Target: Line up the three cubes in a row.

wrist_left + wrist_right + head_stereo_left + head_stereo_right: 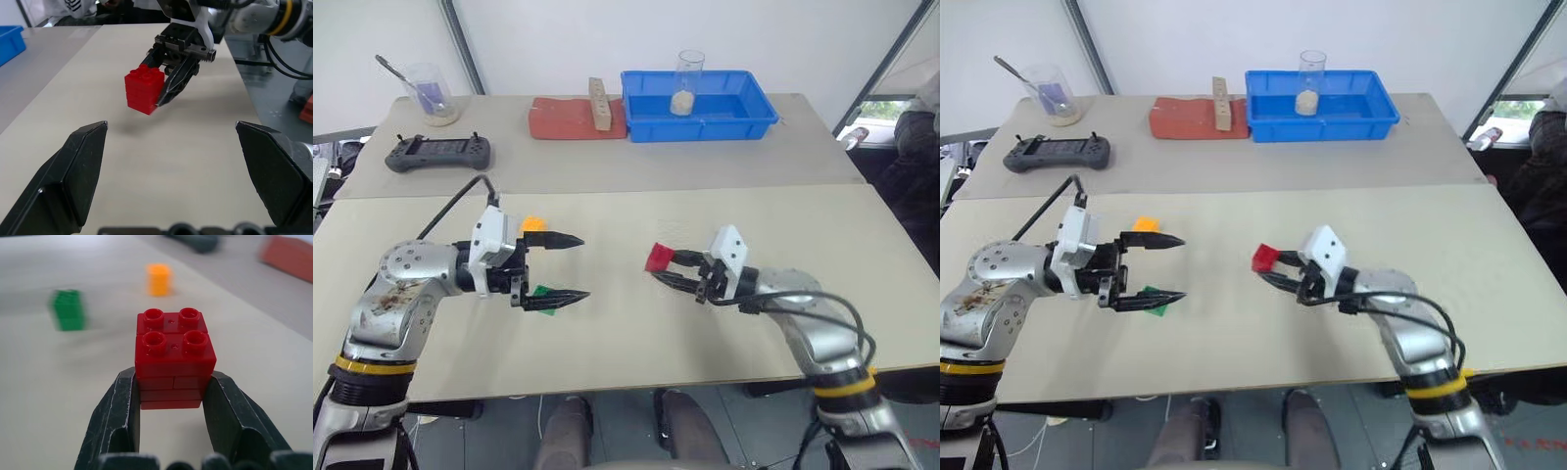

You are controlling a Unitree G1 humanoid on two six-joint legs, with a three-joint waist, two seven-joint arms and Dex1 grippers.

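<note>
My right gripper [663, 264] is shut on the red cube [659, 257], which hangs a little above the beige table [724, 343] near its middle. The right wrist view shows the studded red cube [173, 357] pinched between both fingers. The green cube [540, 299] lies on the table to the left, partly under the lower finger of my left gripper [584, 266]. The yellow-orange cube [533, 223] sits just behind that gripper's upper finger. My left gripper is open, holds nothing, and points across at the red cube [143, 90].
At the back stand a blue bin [744, 125] with a clear cup [686, 83], a red-brown slab [570, 119], a tall wooden block [599, 104], a black controller [438, 154] and a clear beaker [431, 93]. A person [911, 166] sits at the right edge.
</note>
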